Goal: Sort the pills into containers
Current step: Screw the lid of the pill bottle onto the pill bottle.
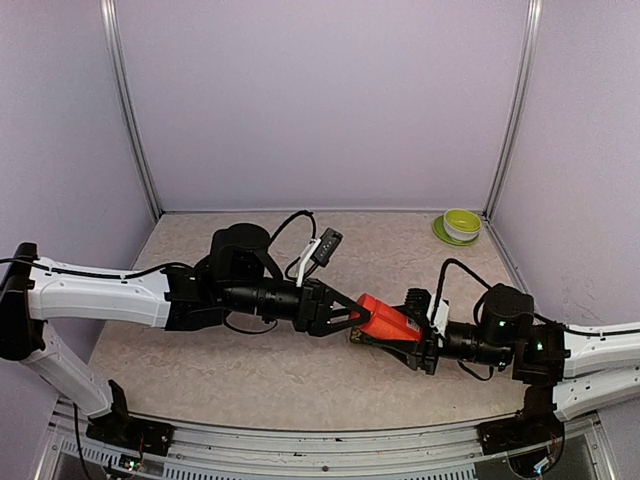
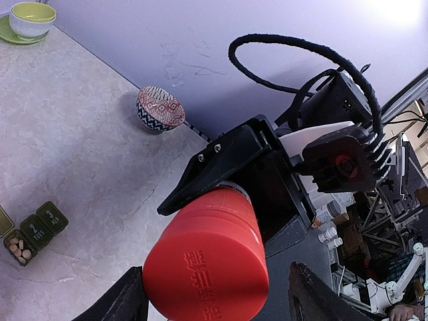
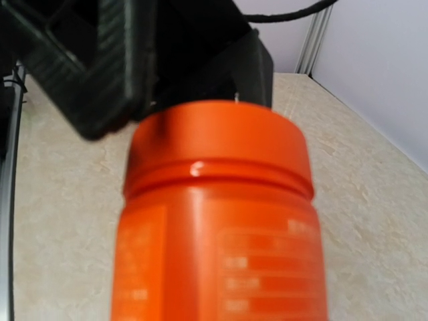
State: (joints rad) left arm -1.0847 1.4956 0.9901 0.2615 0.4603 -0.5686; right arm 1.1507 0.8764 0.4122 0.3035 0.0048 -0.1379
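beige marbled tabletop [image 1: 250, 375] noted: right gripper [image 1: 412, 330] pinches the body of a red-orange cylindrical plastic bottle [image 1: 385, 320] aloft, left gripper [image 1: 350, 314] fingers spread around its cap, dark-green three-box plastic container strip [image 2: 35, 231] lies on the table close by, one end box open, lime-green round bowl [image 1: 461, 224] at far right corner.

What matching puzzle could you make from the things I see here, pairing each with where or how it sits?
1. orange bottle
2. green bowl
3. patterned bowl
4. containers

a. one compartment open, showing pills
b. on a green saucer
c. held aloft
d. no saucer, by the wall

Pairs: 1-c, 2-b, 3-d, 4-a.
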